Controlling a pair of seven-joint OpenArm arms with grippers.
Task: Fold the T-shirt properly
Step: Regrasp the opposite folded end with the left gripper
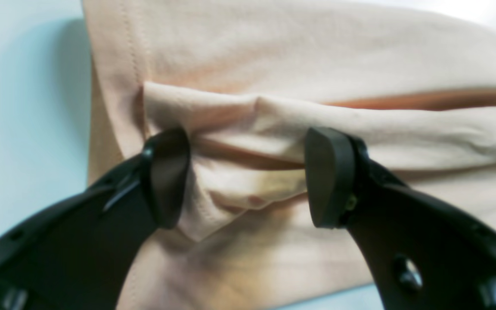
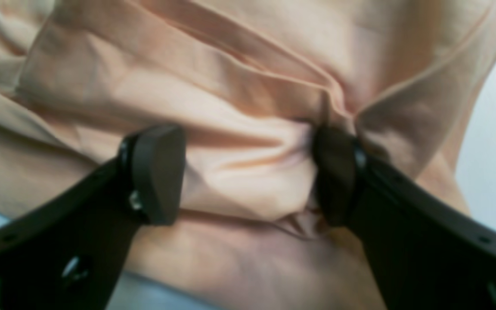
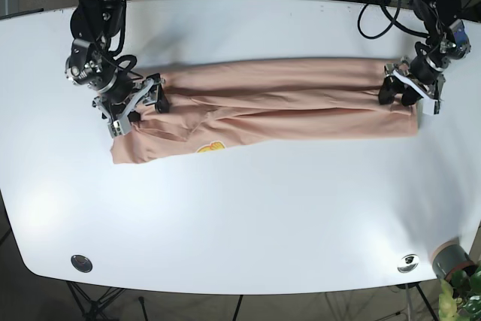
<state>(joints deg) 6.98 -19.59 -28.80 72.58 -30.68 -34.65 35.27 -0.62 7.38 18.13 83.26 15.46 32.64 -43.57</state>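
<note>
Peach T-shirt [image 3: 270, 107] lies as a long band across the white table [image 3: 240, 216]. A small yellow print [image 3: 211, 147] shows, unreadable. Left gripper [image 1: 248, 176] and right gripper [image 2: 248, 172] each straddle bunched fabric, jaws parted, not clamped.

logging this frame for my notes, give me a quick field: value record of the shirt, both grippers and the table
shirt: peach T-shirt, folded into a long band across the white table
left gripper: open, fingers straddling a bunched fold at one end of the band
right gripper: open, fingers either side of a fabric ridge at the other end
print: small yellow patch on the near edge
</note>
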